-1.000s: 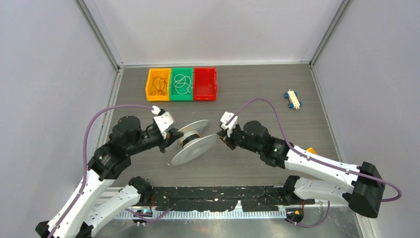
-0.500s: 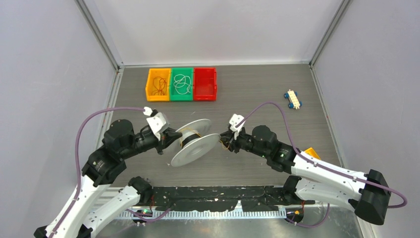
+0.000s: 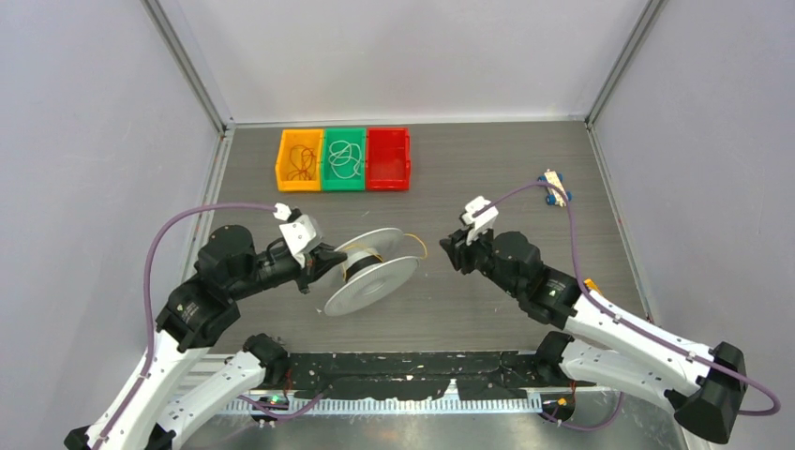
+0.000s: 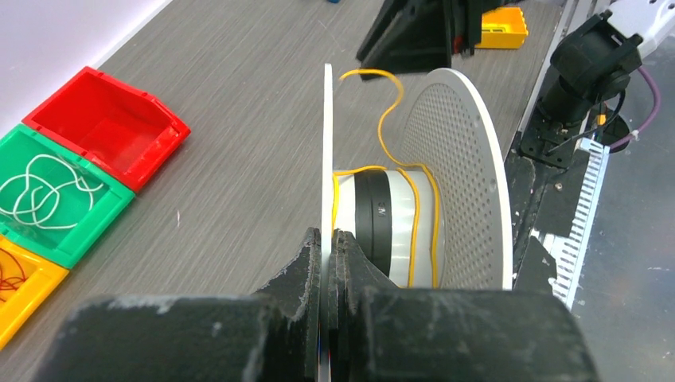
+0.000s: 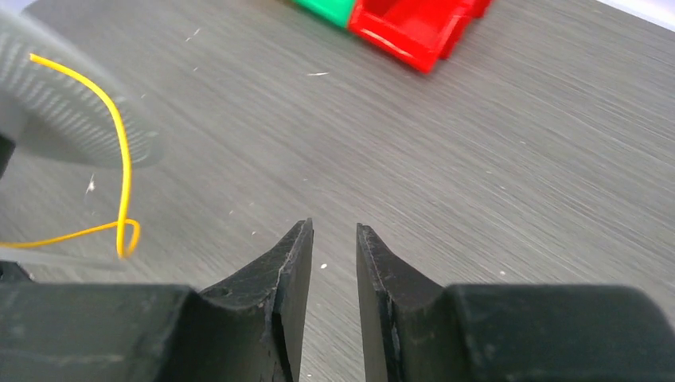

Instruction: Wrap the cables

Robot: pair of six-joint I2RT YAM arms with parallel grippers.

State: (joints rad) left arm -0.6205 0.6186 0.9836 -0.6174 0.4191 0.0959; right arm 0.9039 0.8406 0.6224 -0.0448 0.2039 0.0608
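Tilted spool (image 3: 370, 272) at middle of worktop (image 3: 487, 159), cable (image 4: 414, 231) round its hub, loose end trailing right; left pincer (image 4: 326, 243) clamps spool's left flange; right pincer (image 5: 333, 239) right of spool, well apart. Row of three bins (image 3: 388, 157) behind, toward left; wire tangles (image 3: 346, 159) in left and middle ones. Small wheeled toy (image 3: 555, 187) far right rear

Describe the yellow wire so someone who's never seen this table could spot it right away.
Mid-table, the left gripper holds a white spool by one flange. The yellow wire is wound on its hub, one loose end curling out. The white wire and dark red wire lie in far bins instead.
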